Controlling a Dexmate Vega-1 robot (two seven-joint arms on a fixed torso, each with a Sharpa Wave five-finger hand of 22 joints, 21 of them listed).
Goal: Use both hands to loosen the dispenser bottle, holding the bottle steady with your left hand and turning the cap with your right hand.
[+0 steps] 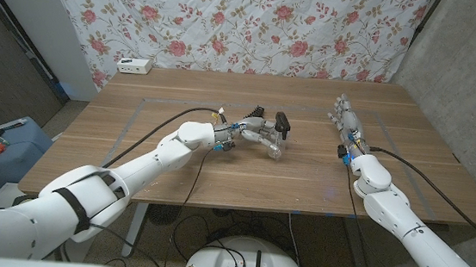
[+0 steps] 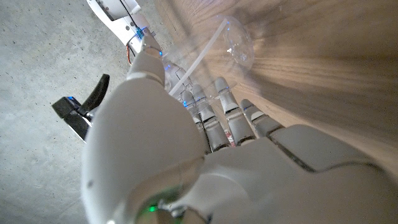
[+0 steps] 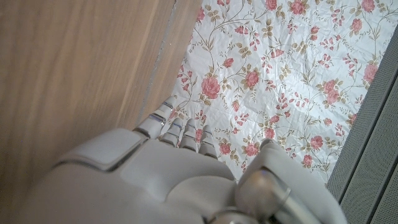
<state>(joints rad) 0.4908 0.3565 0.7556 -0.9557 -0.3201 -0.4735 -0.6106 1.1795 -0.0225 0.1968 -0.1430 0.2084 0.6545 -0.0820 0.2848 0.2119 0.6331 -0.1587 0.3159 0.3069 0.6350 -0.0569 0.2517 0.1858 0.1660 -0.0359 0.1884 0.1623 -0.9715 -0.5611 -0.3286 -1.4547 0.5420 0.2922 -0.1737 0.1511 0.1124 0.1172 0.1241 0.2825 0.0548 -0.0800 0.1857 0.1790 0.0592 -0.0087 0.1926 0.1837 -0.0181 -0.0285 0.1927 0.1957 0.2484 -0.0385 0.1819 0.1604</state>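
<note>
The clear bottle [image 1: 270, 141] is gripped by the left hand [image 1: 251, 133], fingers curled around its body — it lies tilted just over the table [image 1: 217, 171], its black pump cap [image 1: 282, 123] jutting out beyond the fingertips. In the left wrist view a thin tube is seen inside the bottle [image 2: 233, 43]. The right hand [image 1: 348, 126] is seen well apart from the bottle, fingers stretched out and apart, nothing held — the floral cloth [image 1: 230, 20] hangs beyond it.

bottle [image 1: 270, 140] mid-table [image 1: 303, 178] in left hand [image 1: 255, 132] | right hand [image 1: 347, 126] well right | box [image 1: 134, 66] back-left
</note>
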